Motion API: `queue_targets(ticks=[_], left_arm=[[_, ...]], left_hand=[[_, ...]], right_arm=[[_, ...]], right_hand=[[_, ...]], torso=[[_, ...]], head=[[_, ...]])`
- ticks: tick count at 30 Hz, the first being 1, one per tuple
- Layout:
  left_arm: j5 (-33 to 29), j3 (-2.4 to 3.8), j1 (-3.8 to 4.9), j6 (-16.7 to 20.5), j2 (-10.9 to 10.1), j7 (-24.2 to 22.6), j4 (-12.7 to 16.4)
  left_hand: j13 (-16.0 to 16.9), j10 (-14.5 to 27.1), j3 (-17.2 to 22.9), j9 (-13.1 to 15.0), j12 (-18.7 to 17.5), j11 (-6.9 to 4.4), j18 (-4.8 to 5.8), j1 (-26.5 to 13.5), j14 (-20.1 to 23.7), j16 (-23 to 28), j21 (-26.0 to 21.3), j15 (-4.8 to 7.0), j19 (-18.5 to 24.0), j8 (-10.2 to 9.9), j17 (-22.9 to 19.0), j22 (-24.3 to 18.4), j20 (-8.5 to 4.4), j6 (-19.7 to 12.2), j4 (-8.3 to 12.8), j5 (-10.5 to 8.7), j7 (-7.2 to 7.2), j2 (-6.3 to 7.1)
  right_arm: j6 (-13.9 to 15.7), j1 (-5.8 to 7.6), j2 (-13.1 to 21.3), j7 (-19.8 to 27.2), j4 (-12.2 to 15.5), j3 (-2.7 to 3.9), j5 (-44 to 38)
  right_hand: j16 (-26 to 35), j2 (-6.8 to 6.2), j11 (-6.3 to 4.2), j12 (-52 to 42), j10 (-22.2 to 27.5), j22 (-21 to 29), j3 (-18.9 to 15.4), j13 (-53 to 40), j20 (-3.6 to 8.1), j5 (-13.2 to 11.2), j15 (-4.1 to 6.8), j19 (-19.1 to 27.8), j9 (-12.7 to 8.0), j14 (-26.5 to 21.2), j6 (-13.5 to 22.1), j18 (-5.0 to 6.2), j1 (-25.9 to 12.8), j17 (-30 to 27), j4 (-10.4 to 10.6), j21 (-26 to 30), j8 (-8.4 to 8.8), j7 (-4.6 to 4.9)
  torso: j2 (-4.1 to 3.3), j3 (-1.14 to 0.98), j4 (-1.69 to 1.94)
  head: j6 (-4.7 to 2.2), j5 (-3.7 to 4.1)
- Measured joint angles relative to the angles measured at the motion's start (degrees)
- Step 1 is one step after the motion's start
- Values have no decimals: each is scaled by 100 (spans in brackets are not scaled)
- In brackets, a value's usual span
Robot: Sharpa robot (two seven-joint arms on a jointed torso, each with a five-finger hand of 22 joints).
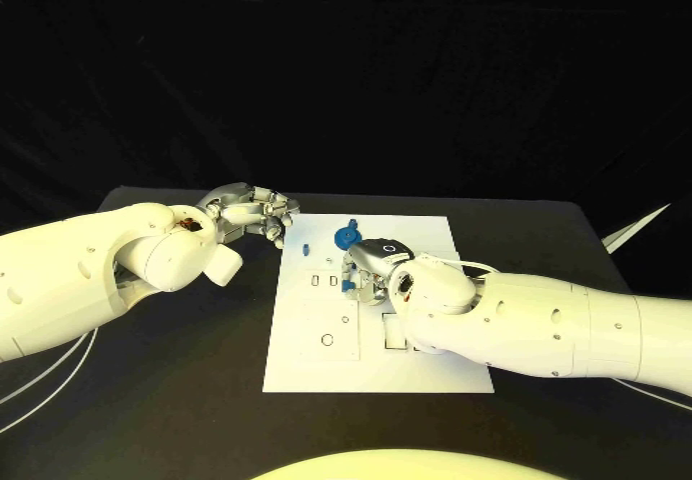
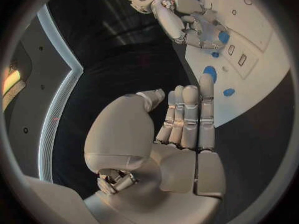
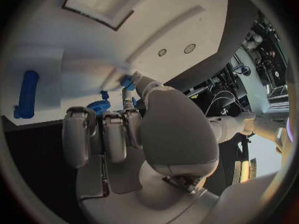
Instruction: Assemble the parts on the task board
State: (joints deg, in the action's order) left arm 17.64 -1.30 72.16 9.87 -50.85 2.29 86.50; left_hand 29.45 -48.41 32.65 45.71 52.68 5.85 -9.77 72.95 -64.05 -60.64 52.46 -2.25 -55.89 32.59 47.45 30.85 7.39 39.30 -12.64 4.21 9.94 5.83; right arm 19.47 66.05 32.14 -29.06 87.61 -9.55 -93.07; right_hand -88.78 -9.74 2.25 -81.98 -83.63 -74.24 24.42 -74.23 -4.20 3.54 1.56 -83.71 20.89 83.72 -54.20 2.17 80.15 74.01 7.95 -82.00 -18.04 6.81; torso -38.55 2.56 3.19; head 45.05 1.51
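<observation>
Judging from parts still loose, assembly was early to mid-way. Right hand (image 1: 371, 268) sat over the middle of the task board (image 1: 325, 360), pinching a small blue part (image 3: 127, 81) at its fingertips, holding it well above the board. Blue gear (image 1: 346, 238) lay at the board's far edge, and a long blue piece (image 3: 27, 94) lay loose on the board. Left hand (image 1: 257, 212) hovered just off the board's far-left corner, fingers together and partly curled, holding nothing. Near-side slots (image 1: 394, 333) looked unfilled.

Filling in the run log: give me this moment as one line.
left robot hand: partly open, off the board's edge | right robot hand: over the board, holding a small blue part | blue gear: on the board
</observation>
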Motion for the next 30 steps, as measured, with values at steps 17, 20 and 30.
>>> queue_targets(ticks=[17, 20, 30], left_arm=[[-5, -10, 0, -25, -8, 26, -4], [-5, -11, 0, -28, -15, 32, -4], [-5, -16, 0, -34, -27, 41, -4]], left_hand=[[-6, 0, 0, -2, 0, 0, 0, 0, 0, 0, 0, 0, 0, 0, -10, -4, 0, 0, 0, 0, 0, 0], [-7, 0, 0, -2, 0, 0, 0, 0, 0, 0, 0, 0, 0, 0, -11, -4, 0, 0, 0, 0, 0, -1], [-7, 0, 0, -2, 0, 0, 0, -3, 0, 0, 0, 0, 0, 0, -11, -5, 0, 0, 0, 0, 0, -3]], right_arm=[[-119, 2, -42, 63, -30, 1, -109], [-107, 2, -43, 31, -12, 1, -201], [-240, 2, -59, -95, 105, 0, -411]], right_hand=[[1, -480, 145, 143, 107, 0, 194, 0, -55, 1, -56, -49, 5, 52, 308, 0, -483, 0, -83, 102, 196, 182], [1, -481, 154, 144, 116, 0, 193, 0, -56, 1, -57, -49, 1, 52, 323, 0, -484, 0, -83, 102, 200, 195], [2, -586, 153, 145, 117, 0, 193, 0, -57, 1, -105, -49, 1, 99, 358, 0, -589, 0, -84, 102, 200, 192]], torso=[[7, -1, -2], [7, 0, -2], [7, 9, 2]], head=[[21, 0], [21, 0], [21, -4]])
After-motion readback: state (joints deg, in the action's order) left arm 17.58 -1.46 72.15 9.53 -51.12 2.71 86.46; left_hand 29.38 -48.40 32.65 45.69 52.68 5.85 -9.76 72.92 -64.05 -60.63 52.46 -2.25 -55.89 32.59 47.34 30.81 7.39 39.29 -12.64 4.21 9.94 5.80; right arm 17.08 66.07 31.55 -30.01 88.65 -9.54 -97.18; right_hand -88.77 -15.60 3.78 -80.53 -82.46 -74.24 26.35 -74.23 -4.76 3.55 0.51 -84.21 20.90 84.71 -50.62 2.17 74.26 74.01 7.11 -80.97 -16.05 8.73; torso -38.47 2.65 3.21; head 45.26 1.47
